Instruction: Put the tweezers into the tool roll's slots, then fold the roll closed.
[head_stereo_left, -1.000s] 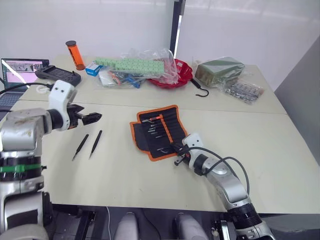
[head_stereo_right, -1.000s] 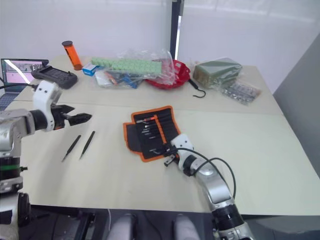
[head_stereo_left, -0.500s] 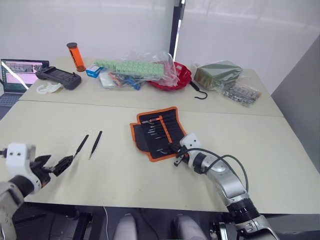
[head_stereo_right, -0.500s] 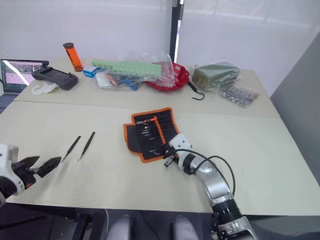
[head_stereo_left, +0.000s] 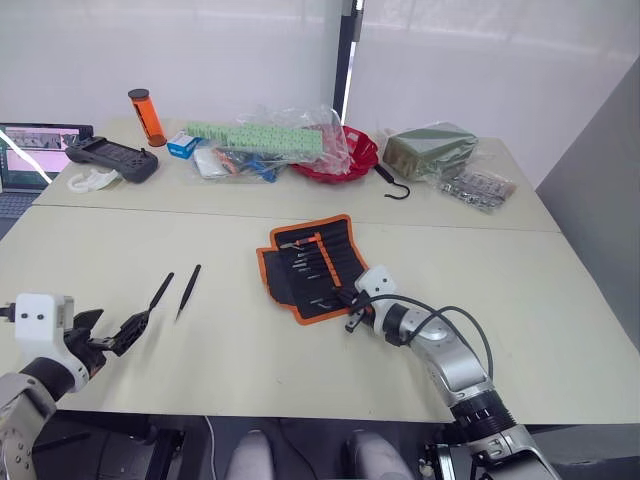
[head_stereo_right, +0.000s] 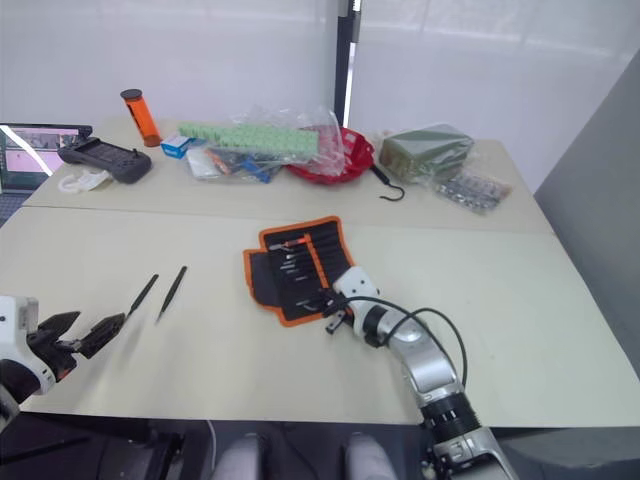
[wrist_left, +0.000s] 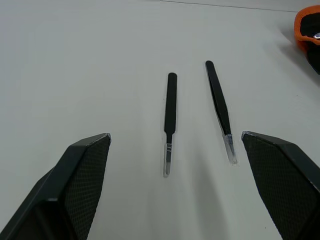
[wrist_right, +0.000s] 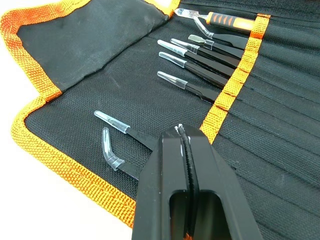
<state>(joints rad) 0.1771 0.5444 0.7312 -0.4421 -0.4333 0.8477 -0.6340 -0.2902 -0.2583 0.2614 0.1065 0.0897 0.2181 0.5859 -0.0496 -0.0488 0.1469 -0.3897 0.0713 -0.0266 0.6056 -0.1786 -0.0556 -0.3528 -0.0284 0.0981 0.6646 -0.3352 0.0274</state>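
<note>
Beige surface (head_stereo_left: 560, 330): two loose tweezers (wrist_left: 170, 115) lie between wide left fingers (wrist_left: 80, 170); closed right fingers (wrist_right: 186, 165) overhang the tool roll (wrist_right: 90, 75).

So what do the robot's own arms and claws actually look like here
Both arms are silver-grey metal with white housings at the wrists. The right arm carries a loose black cable looping beside it and a black ring near its base. The left claw and right claw each have two black wedge-shaped fingers with a fine cross-hatched texture on the inner faces.
</note>
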